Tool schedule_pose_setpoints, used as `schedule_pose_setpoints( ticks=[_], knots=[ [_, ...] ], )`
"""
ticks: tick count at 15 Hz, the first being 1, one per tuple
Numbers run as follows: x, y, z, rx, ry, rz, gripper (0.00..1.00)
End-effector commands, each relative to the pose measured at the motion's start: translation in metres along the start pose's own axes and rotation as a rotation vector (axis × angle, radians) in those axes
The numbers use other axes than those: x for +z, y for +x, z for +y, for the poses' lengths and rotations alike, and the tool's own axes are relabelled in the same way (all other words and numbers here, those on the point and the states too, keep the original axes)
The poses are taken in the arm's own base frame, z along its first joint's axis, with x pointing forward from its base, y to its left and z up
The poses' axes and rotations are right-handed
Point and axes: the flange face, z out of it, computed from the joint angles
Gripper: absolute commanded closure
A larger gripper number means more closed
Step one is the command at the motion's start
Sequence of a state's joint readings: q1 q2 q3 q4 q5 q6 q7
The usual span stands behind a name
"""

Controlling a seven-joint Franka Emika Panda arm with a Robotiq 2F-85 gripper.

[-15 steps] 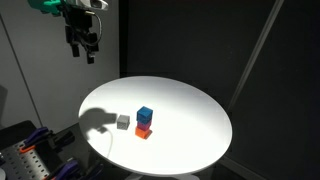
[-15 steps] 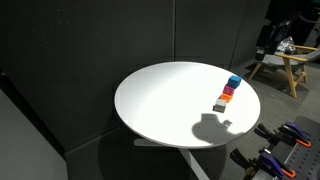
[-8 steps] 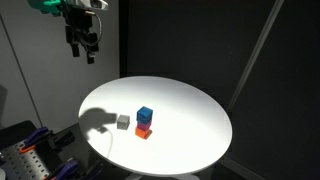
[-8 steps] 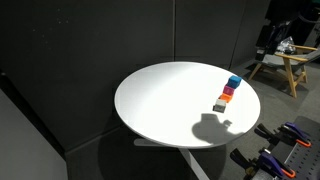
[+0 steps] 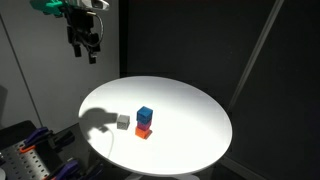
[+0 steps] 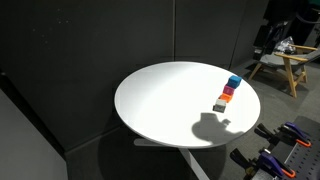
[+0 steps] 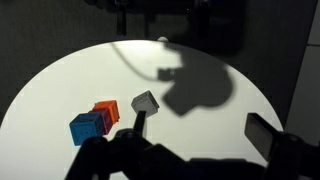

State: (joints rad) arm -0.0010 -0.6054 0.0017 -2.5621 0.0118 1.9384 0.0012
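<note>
A round white table (image 5: 190, 120) is sitting lit in a black-curtained room, and I am looking down on it from high up; nearest to me, my gripper (image 5: 84, 54) is hanging well above the table's edge with its fingers standing apart and nothing between them, touching no object; below, my own shadow (image 7: 195, 90) is falling across the tabletop; the small grey block (image 7: 146, 102) is lying just at that shadow's edge, the nearest thing to me, tilted a little against the stack's line; just beyond it, close but apart as far as I can tell, a short stack of coloured blocks (image 5: 145, 122) is standing, blue on top, orange at the bottom; I judge I am only hovering before any approach; reaching the grey block would call for a long descent, squaring my fingers to its sides and keeping clear of the stack.
</note>
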Motion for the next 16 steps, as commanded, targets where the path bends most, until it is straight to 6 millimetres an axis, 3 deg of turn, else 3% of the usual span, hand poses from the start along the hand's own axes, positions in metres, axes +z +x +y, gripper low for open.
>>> schedule_pose_setpoints(
  ticks=[1,7,16],
  knots=[
    [-0.006,0.015,0.008,0.049,0.010,0.033,0.00],
    [-0.018,0.041,0.026,0.125,0.014,0.112,0.00],
    [-0.023,0.099,0.037,0.205,-0.001,0.205,0.00]
  ],
)
